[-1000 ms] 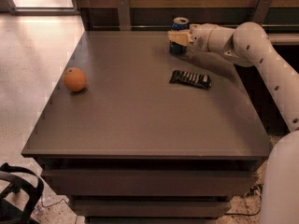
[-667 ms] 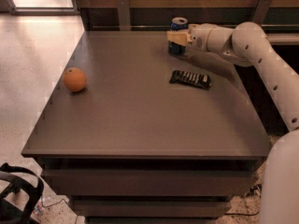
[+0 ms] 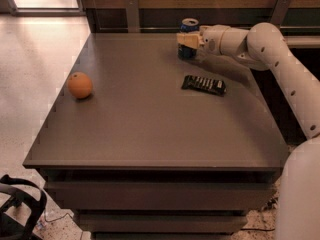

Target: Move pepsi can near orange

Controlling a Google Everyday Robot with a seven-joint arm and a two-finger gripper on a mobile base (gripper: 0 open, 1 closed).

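The pepsi can [image 3: 189, 26], dark blue with a silver top, stands upright at the far edge of the grey table [image 3: 150, 134], right of the middle. My gripper [image 3: 187, 40] reaches in from the right on the white arm [image 3: 260, 44], and its pale fingers [image 3: 184, 39] are closed around the can's middle. The can's base is at or just above the tabletop. The orange [image 3: 80, 85] lies on the left side of the table, far from the can.
A flat black snack bar wrapper [image 3: 203, 84] lies on the table just in front of the can, to the right of the straight line from can to orange. A dark rail with metal brackets [image 3: 131, 11] runs behind the table. A black object [image 3: 17, 214] sits on the floor at lower left.
The gripper and the can have shifted slightly to the left together. The orange and the wrapper have not moved.
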